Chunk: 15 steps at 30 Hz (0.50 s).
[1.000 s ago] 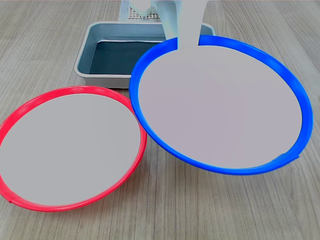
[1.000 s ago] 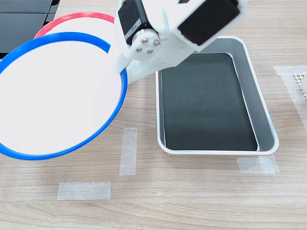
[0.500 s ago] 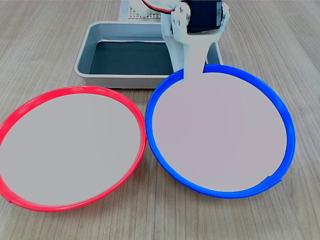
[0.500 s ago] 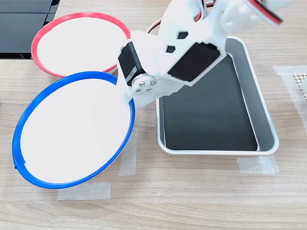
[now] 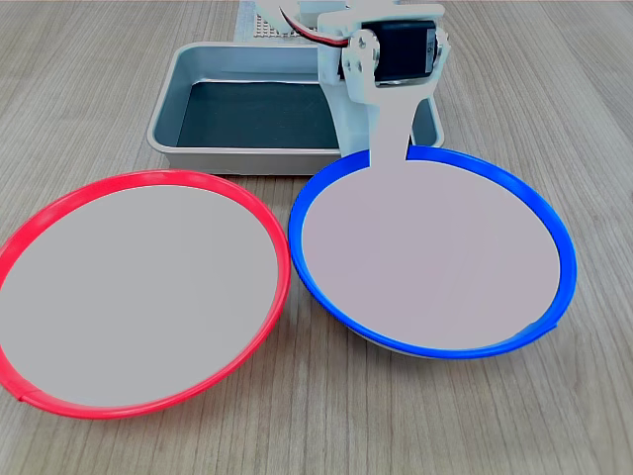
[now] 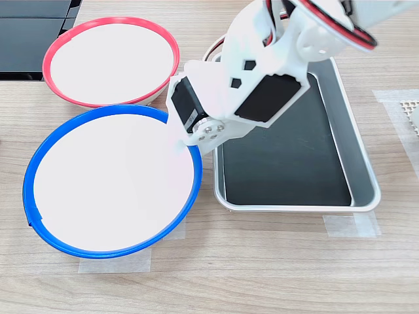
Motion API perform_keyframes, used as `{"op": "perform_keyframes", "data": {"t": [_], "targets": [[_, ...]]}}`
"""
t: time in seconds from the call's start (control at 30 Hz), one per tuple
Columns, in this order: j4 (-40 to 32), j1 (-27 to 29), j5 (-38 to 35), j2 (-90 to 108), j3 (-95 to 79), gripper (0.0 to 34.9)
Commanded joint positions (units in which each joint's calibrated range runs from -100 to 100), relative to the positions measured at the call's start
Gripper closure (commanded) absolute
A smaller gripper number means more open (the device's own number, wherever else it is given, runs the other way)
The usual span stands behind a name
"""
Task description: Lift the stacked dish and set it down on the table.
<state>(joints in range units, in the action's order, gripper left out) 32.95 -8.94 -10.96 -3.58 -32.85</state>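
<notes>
On the table [image 5: 554, 416], the stacked dish [image 5: 427, 252] now sits level, lower than half a second ago and apparently resting, so the set-down looks nearly finished. Its far rim is still pinched by the gripper [image 5: 390, 156]. Just left lies the red-rimmed dish [image 5: 136, 287], rims almost touching; beyond stands the metal tray [image 5: 198, 148], crowding any withdrawal.

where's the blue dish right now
In the first exterior view, the blue-rimmed dish sits on the table right of the red-rimmed dish, in front of the metal tray, with the gripper at its far rim.
</notes>
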Motion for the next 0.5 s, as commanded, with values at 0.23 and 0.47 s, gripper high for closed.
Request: {"op": "perform_keyframes", "data": {"t": [0.23,0.47], "targets": [[10.59,3.24,-0.54,22.98,-8.43,24.0],[9.27,9.55,4.74,49.68,-20.45,34.8]]}}
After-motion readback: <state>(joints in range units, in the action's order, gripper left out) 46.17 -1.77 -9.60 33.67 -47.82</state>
